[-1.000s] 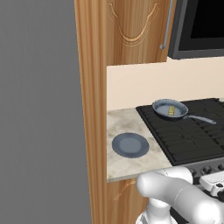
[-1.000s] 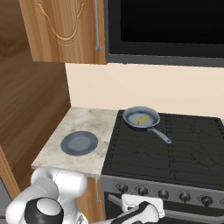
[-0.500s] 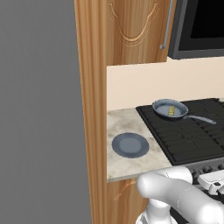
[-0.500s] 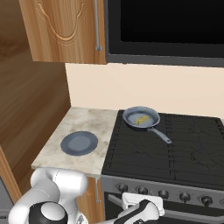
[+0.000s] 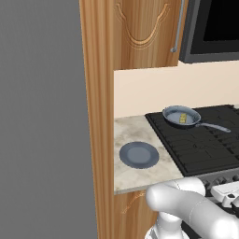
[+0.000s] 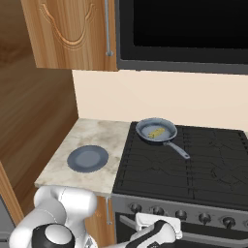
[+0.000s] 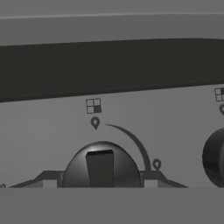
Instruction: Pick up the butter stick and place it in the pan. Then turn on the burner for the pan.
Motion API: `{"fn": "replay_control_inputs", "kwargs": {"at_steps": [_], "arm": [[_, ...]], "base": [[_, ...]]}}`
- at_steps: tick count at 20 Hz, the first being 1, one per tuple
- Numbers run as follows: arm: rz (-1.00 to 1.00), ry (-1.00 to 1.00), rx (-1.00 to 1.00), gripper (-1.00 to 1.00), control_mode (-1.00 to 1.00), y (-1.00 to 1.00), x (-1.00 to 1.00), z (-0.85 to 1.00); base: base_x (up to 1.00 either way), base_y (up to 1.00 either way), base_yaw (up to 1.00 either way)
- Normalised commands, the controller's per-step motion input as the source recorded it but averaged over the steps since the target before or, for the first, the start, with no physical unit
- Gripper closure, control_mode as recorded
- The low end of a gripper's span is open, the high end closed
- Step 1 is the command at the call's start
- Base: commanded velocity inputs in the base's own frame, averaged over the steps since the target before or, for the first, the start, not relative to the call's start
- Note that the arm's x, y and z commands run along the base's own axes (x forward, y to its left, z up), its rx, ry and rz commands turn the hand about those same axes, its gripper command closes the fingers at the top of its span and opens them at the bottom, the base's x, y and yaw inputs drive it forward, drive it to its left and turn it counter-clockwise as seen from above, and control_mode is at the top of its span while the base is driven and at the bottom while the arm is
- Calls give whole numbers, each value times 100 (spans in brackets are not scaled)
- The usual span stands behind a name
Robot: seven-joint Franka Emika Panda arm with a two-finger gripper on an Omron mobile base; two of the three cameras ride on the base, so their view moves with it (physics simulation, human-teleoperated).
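Nearest, the hand (image 6: 157, 227) sits low against the front panel of the stove, at the row of dark knobs (image 6: 180, 214). In the hand view one round knob (image 7: 101, 167) lies between the dark finger tips (image 7: 43, 178), which stand at either side of its base; whether they press on it or stand just clear I cannot tell. Above this knob are a curved dial mark and a small square burner diagram (image 7: 93, 106), and a second knob (image 7: 214, 158) shows at the right edge. Beyond the panel, the black cooktop (image 6: 193, 164) spreads out with its grate bars. To its left, on the marble table (image 6: 97, 138), lies a flat grey-blue plate (image 6: 87, 158). Farther back, on the rear left burner (image 6: 145, 145), stands the pan (image 6: 156, 130), its long handle pointing toward the front right. The butter stick (image 6: 155, 132) lies inside the pan, also visible from the left base view (image 5: 183, 118). Behind rise the beige wall, a wooden cabinet (image 6: 68, 34) and a dark microwave (image 6: 184, 29).
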Motion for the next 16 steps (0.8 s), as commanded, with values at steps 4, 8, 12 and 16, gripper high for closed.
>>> {"fn": "replay_control_inputs", "kwargs": {"at_steps": [4, 8, 12, 16], "arm": [[0, 0, -3, 100, -100, -1, 0, -14], [4, -12, -13, 100, -100, -5, 0, -20], [8, -17, -20, 100, -100, -1, 0, -10], [9, -13, -25, 100, -100, -2, 0, -7]], "base": [[0, 0, 0], [0, 0, 0], [0, 0, 0], [0, 0, 0]]}}
